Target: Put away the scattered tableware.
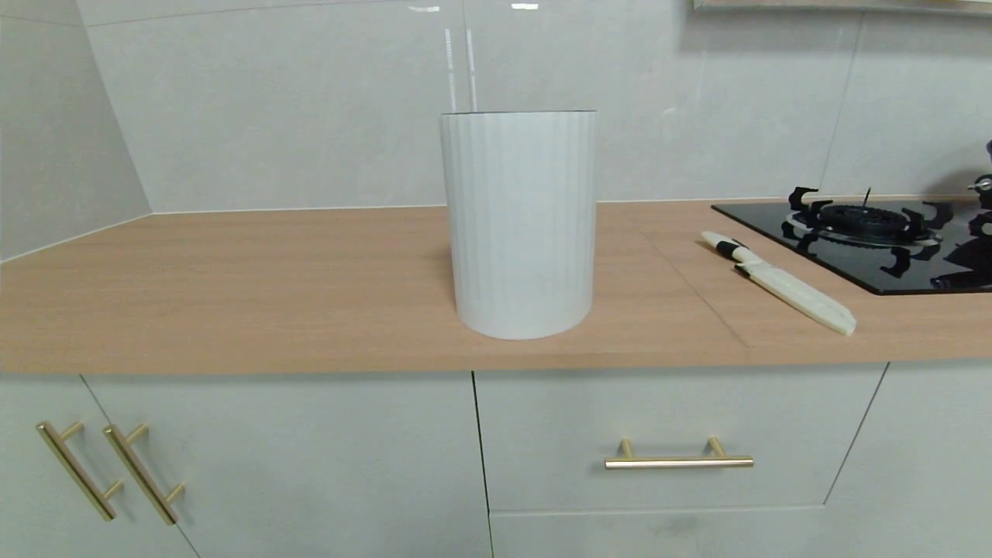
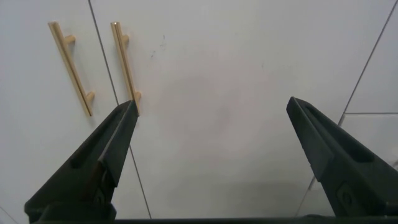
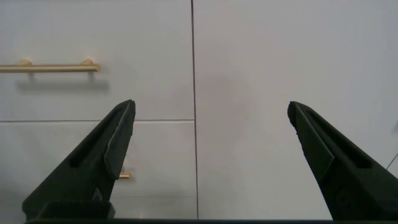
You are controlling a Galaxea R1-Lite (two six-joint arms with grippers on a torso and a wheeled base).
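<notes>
Knife [image 1: 777, 281] lies on countertop [image 1: 232, 294], spread jaws facing cabinet doors [image 2: 217, 93].

a container [image 1: 519, 225] stood on the countertop [image 1: 232, 294] at the centre of the frame, close to the front edge. right of it and well apart, a knife [image 1: 779, 283] lay flat on the same top, slanting from mid right toward the lower right. the hob [image 1: 852, 256] sat just behind the knife, against the right edge of the frame. under the counter, a drawer handle [image 1: 678, 463] hung right of centre, and two door handles [image 1: 141, 474] sat side by side at the lower left. the tiled wall [image 1: 271, 101] stood behind it all.
</notes>
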